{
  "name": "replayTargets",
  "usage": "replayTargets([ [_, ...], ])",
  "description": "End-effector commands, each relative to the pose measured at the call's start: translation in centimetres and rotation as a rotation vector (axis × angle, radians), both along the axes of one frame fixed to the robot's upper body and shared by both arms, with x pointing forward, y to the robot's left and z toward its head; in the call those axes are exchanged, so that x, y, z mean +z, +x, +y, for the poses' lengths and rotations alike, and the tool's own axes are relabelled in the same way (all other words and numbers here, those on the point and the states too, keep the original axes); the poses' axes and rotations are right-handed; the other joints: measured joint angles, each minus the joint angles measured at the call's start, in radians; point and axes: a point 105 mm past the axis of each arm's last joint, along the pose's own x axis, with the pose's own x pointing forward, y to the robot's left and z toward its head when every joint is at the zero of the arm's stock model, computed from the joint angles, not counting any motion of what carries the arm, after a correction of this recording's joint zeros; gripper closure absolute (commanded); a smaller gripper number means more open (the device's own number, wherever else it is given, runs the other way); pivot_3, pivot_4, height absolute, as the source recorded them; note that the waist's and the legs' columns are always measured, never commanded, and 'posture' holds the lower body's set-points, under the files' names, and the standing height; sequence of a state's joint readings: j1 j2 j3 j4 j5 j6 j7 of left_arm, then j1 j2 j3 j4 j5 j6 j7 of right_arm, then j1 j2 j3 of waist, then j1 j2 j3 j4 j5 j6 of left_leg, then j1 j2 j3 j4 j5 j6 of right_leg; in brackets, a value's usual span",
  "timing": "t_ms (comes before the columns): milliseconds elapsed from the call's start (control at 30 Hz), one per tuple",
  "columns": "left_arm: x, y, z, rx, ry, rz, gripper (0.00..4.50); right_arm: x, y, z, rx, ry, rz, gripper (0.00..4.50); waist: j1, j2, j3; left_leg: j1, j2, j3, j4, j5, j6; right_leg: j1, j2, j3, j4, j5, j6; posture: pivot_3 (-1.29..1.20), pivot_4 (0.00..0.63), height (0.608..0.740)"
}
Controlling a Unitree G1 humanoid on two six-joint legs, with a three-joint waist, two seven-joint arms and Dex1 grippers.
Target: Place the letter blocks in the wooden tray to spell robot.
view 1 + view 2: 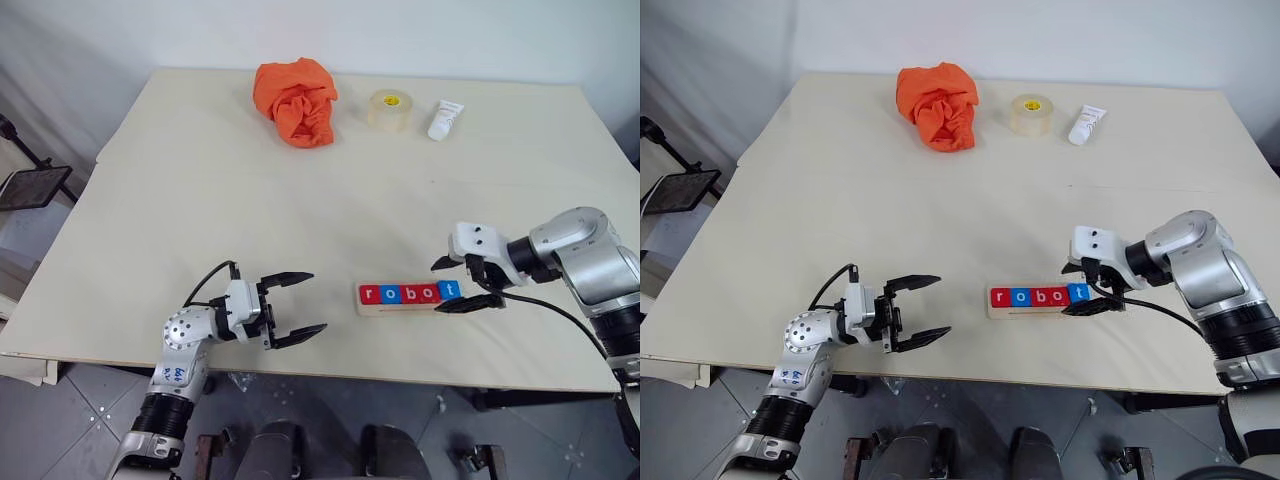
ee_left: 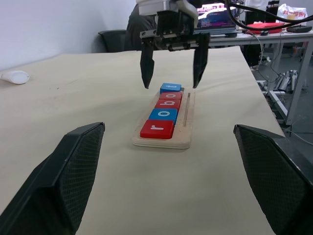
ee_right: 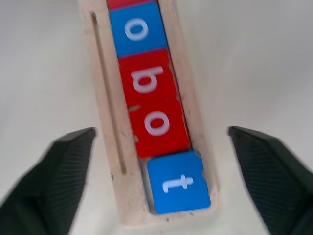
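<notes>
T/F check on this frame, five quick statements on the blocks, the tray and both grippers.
1. All five letter blocks sit in the wooden tray. True.
2. The blue t block lies flat and square in its slot. False: it sits slightly askew at the tray's end.
3. The right gripper is shut on the t block. False: its fingers are open, one on each side of the tray's end.
4. The left gripper is open and holds nothing. True.
5. The orange cloth lies beside the tray. False: it is at the table's far side, near the tape roll.
</notes>
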State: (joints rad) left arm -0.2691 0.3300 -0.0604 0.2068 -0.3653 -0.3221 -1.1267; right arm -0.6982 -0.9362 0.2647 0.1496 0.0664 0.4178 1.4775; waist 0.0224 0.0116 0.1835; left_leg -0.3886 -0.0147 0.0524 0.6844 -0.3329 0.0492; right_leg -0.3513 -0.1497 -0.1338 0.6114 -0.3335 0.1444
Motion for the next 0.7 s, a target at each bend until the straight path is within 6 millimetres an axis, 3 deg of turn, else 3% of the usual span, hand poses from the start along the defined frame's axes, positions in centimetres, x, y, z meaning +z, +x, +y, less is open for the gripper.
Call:
replayTargets([
  [33,0.5,-0.1,-0.3,-0.016,-0.002,-0.036,0.00,1.8,-0.5,-0.4,0.005,0.027,-0.035,0.02,0.000,0.000,0.000,0.000,0.000,0.000,0.000,0.000,0.000,0.000,0.000,0.000,0.000,0.000,0.000,0.00,0.150,0.740],
  [133,0.5,-0.1,-0.4,-0.018,-0.004,-0.035,0.00,2.1,0.2,-1.6,-0.070,0.039,-0.075,0.02,0.001,0.000,0.000,0.000,0.000,0.000,0.000,0.000,0.000,0.000,0.000,0.000,0.000,0.000,0.000,0.00,0.150,0.740],
  [233,0.5,-0.2,-0.5,-0.023,-0.004,-0.032,0.00,2.2,1.4,-3.8,-0.188,0.052,-0.125,0.61,0.000,0.000,0.000,0.000,0.000,0.000,0.000,0.000,0.000,0.000,0.000,0.000,0.000,0.000,0.000,0.00,0.150,0.740],
  [433,0.5,-0.3,-0.5,-0.026,-0.003,-0.032,0.00,2.2,2.7,-5.3,-0.262,0.079,-0.175,2.69,-0.002,0.000,0.000,0.000,0.000,0.001,0.000,0.000,0.000,0.000,0.000,0.000,0.000,0.000,0.000,0.00,0.150,0.740],
  [600,0.5,-0.3,-0.4,-0.027,0.000,-0.032,0.00,1.1,2.7,-5.9,-0.273,0.056,-0.154,4.47,-0.002,0.000,0.000,0.000,0.000,0.001,0.000,0.000,0.000,0.000,0.000,0.000,0.000,0.000,0.000,0.00,0.150,0.740],
  [700,0.5,-0.3,-0.3,-0.026,0.003,-0.032,0.00,0.7,2.5,-5.2,-0.248,0.076,-0.135,4.47,-0.001,0.000,0.000,0.000,0.000,0.001,0.000,0.000,0.000,0.000,0.000,0.000,0.000,0.000,0.000,0.00,0.150,0.740],
])
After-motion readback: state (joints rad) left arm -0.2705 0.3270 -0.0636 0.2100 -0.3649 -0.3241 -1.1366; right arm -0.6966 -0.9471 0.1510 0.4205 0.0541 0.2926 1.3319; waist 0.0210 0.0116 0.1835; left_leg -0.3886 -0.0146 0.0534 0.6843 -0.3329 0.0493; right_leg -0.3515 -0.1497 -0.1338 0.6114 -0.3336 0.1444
